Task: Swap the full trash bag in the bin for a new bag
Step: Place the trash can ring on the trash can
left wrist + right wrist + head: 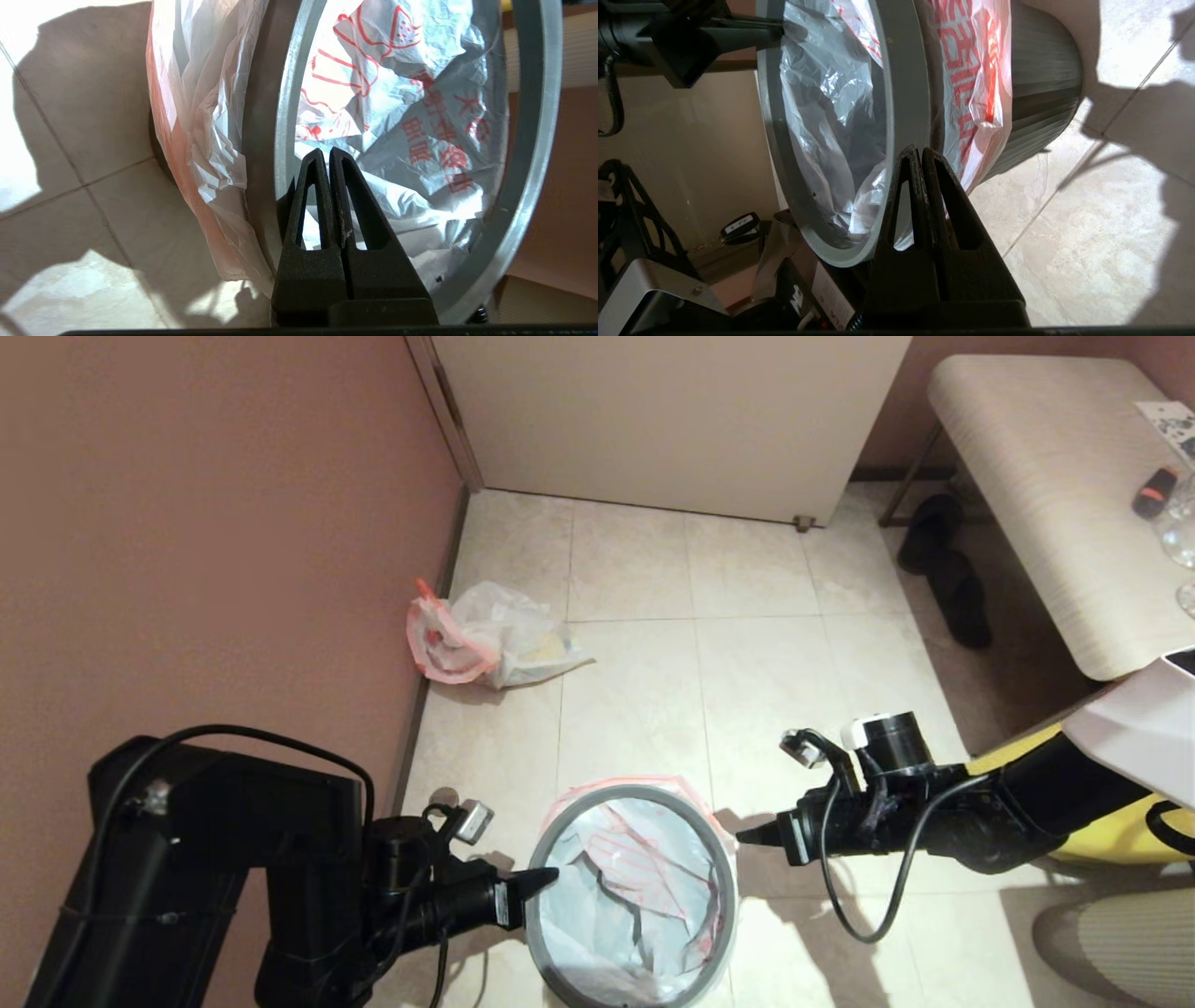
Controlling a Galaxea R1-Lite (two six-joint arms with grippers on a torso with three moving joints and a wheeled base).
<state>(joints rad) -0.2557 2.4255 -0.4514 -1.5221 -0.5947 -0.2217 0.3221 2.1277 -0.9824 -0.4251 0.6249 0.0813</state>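
bin [1045,93]: matte grey, ribbed side
ring [560,821]: plain grey
new bag [644,887]: see-through white, pink-red edge, red line drawing and red characters
full trash bag [490,639]: see-through white, pink-red handles, yellowish patch showing through
left gripper [546,877]: black fingers
right gripper [747,837]: black fingers
floor [747,644]: pale beige marbled tiles with thin grey joints
wall [205,523]: dusky pink-brown
bench [1046,476]: cream with faint wavy stripes
slippers [943,569]: black
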